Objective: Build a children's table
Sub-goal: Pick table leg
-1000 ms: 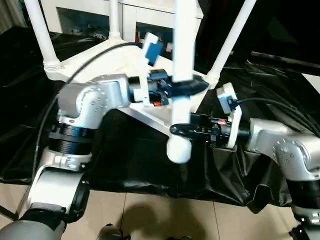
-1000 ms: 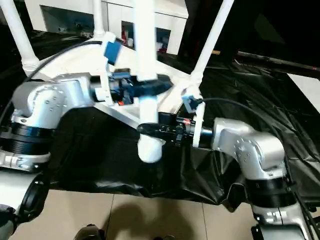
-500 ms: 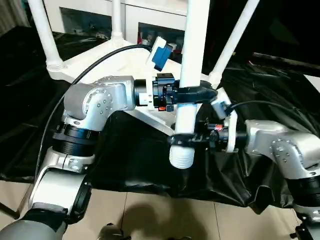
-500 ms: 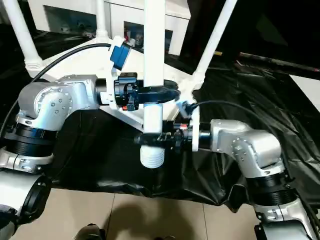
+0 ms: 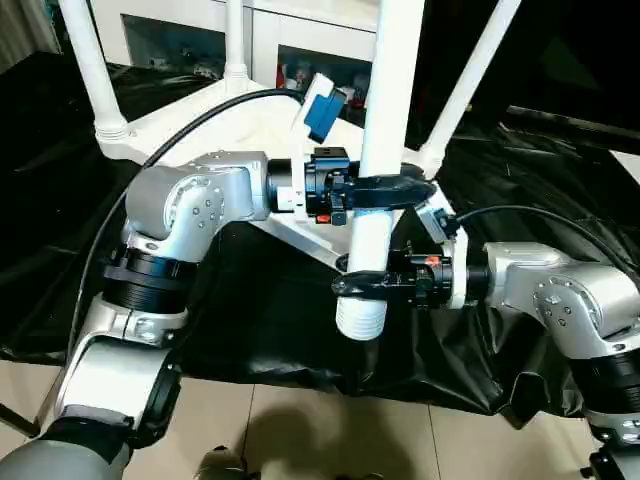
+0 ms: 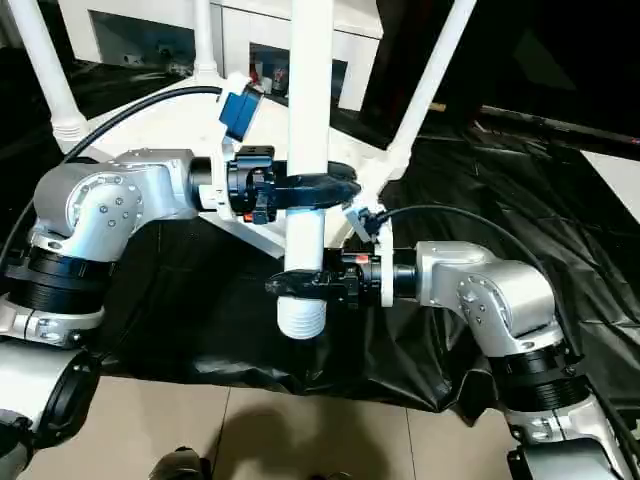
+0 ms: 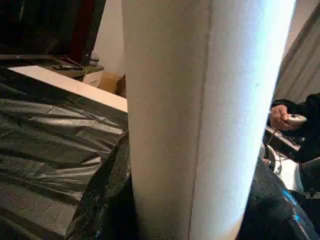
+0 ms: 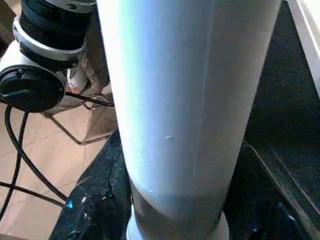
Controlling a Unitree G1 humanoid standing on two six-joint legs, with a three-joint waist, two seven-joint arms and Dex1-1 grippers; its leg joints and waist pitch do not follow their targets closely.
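left eye view: both grippers clamp one upright leg

left eye view shows the loose leg (image 5: 385, 150) standing upright between the two arms, in front of the upturned table top (image 5: 240, 130). the left gripper (image 5: 385, 190) is wrapped around the leg's middle, its black fingers closed on the tube from the robot's left. the right gripper (image 5: 362, 284) is closed on the same leg just below the left one, coming in from the robot's right, its fingers ringing the tube right above the threaded end (image 5: 360, 320). that ribbed end hangs free below the right gripper, over the black cloth (image 5: 280, 330), back from its front edge, with the tiled floor (image 5: 330, 440) further in front.

the left forearm runs level across the front of the table top, elbow bent out to the robot's left, wrist camera cocked above the gripper. the right forearm is also level, reaching inward, elbow low at the robot's right.

behind the grippers, three legs already stand up from the top's corner sockets: one far left (image 5: 90, 70), one at the back (image 5: 236, 40), one leaning just right of the held leg (image 5: 470, 80). the top's near corner lies right behind the held leg, close to both grippers.

in the left wrist view the leg (image 7: 200, 120) is tight against the camera; past it a person's hand (image 7: 280, 116) holds a small device. in the right wrist view the leg (image 8: 180, 110) is equally close, floor beyond.

room is open below and toward the robot; the leaning leg crowds the right side.
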